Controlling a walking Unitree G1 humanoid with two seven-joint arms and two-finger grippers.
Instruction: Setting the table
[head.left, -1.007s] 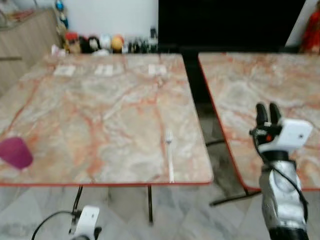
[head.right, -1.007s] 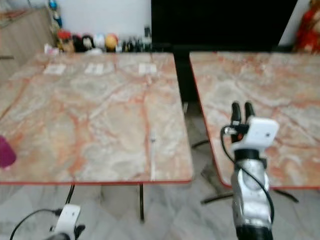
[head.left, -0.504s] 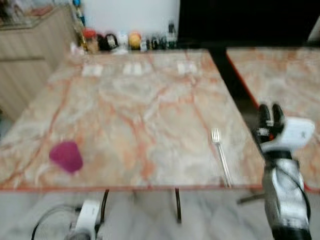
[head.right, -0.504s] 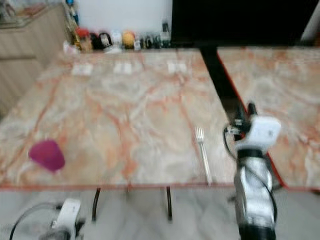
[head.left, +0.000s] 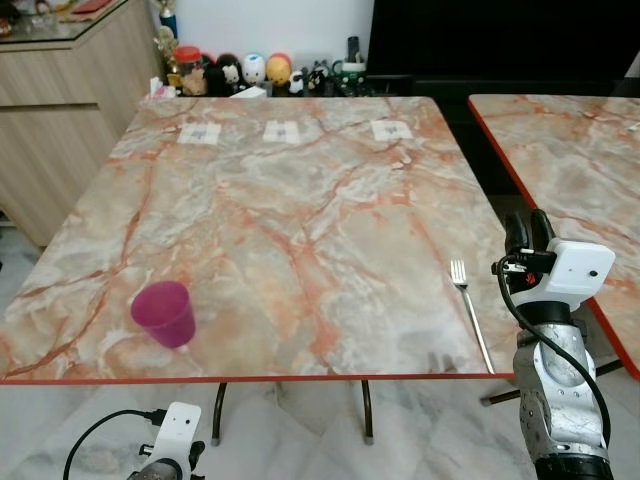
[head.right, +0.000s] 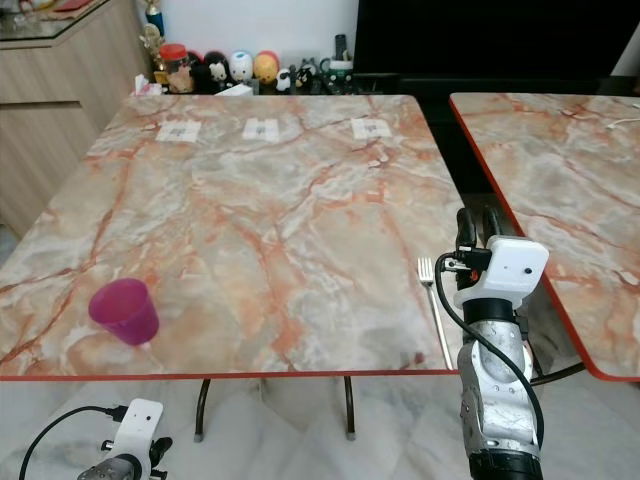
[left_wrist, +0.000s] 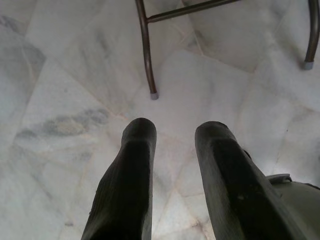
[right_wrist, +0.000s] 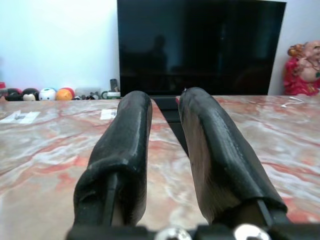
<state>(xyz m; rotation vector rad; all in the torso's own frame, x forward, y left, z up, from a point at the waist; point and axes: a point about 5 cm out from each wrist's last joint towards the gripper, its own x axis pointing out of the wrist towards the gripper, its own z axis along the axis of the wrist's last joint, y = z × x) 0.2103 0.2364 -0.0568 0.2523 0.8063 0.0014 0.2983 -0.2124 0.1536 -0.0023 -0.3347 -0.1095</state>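
Observation:
A magenta cup (head.left: 164, 313) stands upright near the front left of the marble table (head.left: 300, 210). A silver fork (head.left: 470, 312) lies near the table's front right edge, tines pointing away from me. My right gripper (head.left: 527, 228) is raised just right of the fork, beside the table's right edge. Its fingers (right_wrist: 122, 140) point forward, a small gap apart, with nothing between them. My left gripper (left_wrist: 175, 132) hangs low over the marble floor, its fingers slightly apart and empty.
Three white cards (head.left: 281, 130) lie along the table's far side, with small figurines (head.left: 230, 72) behind them. A second marble table (head.left: 570, 140) stands to the right across a narrow gap. A wooden cabinet (head.left: 60, 110) stands at the left. Table legs (left_wrist: 146, 50) rise beside the left gripper.
The camera has swung, so the table now sits more to the right in the picture and the cup is fully in view. The blur has gone. The right arm stays raised.

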